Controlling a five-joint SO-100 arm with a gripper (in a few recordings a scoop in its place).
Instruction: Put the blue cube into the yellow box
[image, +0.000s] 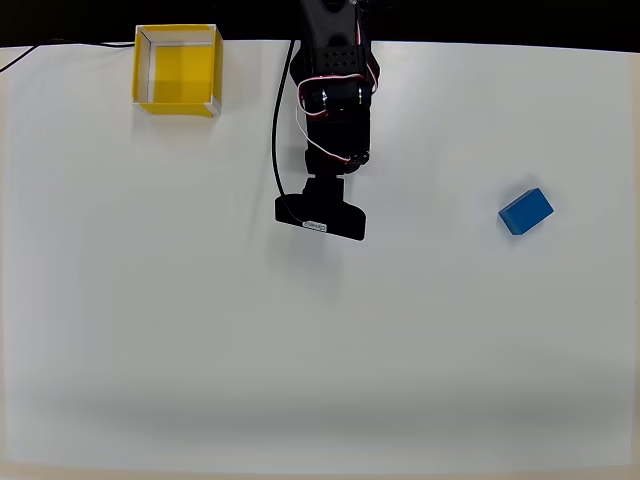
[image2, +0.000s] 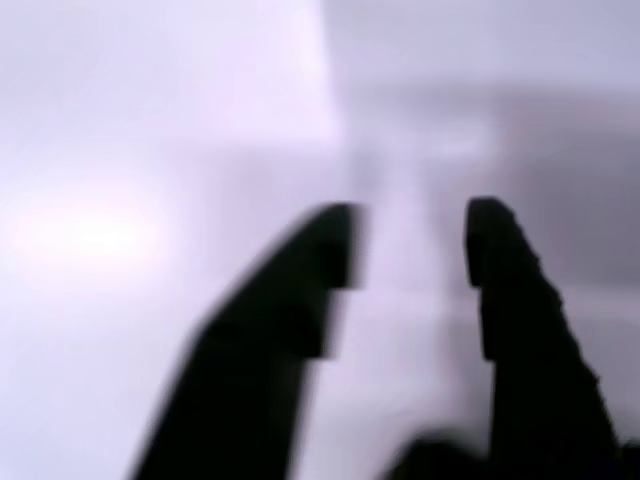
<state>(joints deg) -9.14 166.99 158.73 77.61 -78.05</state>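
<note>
A lab-like bench setup: bare white table (image: 320, 380), black robot arm (image: 335, 90), trailing cable (image: 276, 130).

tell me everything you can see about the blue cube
The blue cube is a small solid block of bright, matte blue, a little longer than it is wide, with plain unmarked faces. In the overhead view it lies flat on the white table at the right, turned at a slant to the table's edges. Nothing touches it but the table: the gripper is well away to its left, and the yellow box stands far off at top left.
</note>
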